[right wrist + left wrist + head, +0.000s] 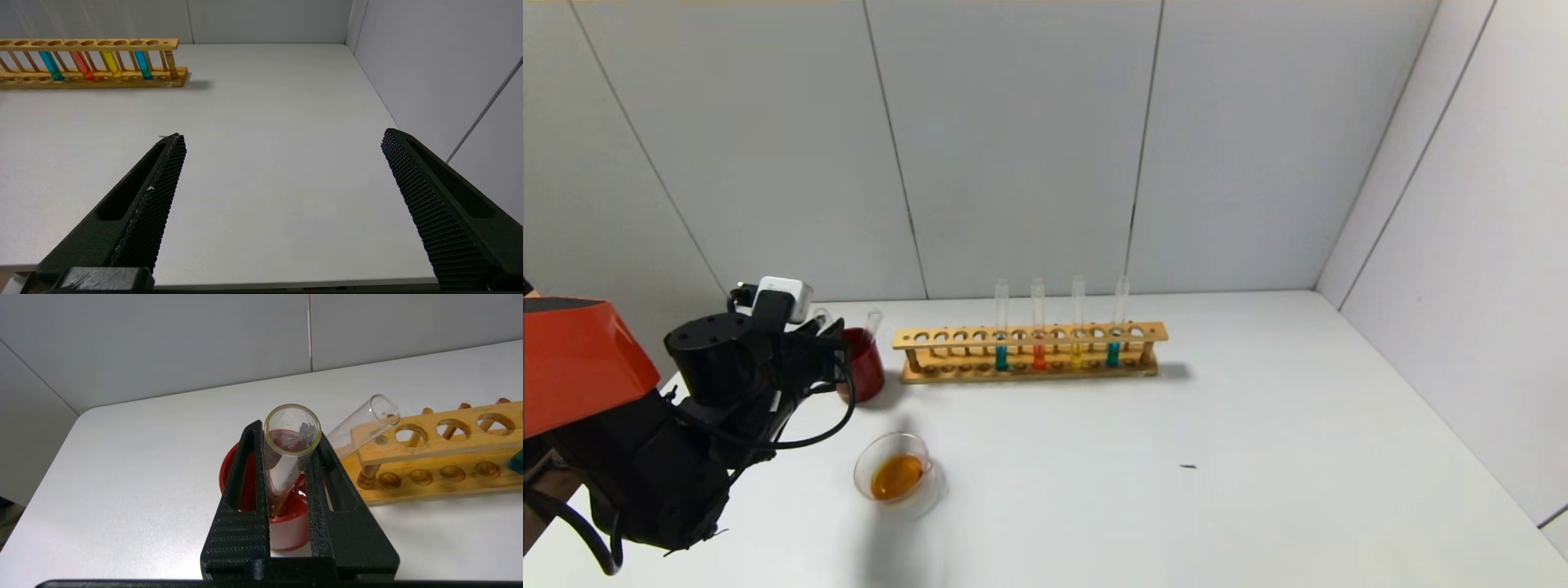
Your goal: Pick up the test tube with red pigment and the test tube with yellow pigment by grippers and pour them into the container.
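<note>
My left gripper (832, 336) (290, 435) is shut on an empty clear test tube (286, 465) with a reddish film. The tube stands tilted with its round bottom inside the dark red cup (864, 371) (286, 537). A second empty tube (359, 424) (874, 320) leans in the same cup. The container (900, 478), a clear glass dish, holds orange liquid on the table in front of the cup. The wooden rack (1029, 336) (90, 43) holds a red-orange tube (1038, 357), a yellow tube (1076, 355) and two teal tubes. My right gripper (284, 136) is open and empty over the table's near right edge.
The rack's left end (441, 445) stands close beside the cup and the leaning tube. Grey walls close the table at the back and on the right. A small dark speck (1188, 466) lies on the white table (1258, 457) right of the dish.
</note>
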You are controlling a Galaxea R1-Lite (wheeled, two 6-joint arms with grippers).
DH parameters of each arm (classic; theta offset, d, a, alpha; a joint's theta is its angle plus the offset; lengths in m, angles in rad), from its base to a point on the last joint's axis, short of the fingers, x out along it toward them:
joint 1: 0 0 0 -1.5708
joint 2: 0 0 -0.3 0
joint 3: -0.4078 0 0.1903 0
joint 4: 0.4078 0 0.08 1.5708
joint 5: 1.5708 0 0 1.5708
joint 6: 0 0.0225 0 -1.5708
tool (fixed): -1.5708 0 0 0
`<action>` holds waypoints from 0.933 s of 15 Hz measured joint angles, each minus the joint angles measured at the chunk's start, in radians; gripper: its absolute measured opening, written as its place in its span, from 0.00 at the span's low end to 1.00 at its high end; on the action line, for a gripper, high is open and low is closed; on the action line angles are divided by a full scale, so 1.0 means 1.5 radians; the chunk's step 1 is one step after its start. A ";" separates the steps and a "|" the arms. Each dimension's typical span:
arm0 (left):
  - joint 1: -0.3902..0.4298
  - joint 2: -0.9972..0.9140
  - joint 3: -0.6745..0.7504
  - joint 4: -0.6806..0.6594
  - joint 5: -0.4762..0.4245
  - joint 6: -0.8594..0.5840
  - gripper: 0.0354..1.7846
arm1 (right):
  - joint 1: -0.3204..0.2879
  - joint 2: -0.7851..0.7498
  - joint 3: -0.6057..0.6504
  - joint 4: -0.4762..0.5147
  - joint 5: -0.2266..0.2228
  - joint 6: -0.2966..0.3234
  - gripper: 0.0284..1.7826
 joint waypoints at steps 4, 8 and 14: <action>0.005 0.022 -0.019 0.000 -0.002 -0.001 0.15 | 0.000 0.000 0.000 0.000 0.000 0.000 0.98; 0.009 0.036 -0.034 0.000 -0.002 0.000 0.23 | 0.000 0.000 0.000 0.000 0.000 0.000 0.98; 0.010 0.035 -0.048 0.000 -0.002 0.002 0.74 | 0.000 0.000 0.000 0.000 0.000 0.000 0.98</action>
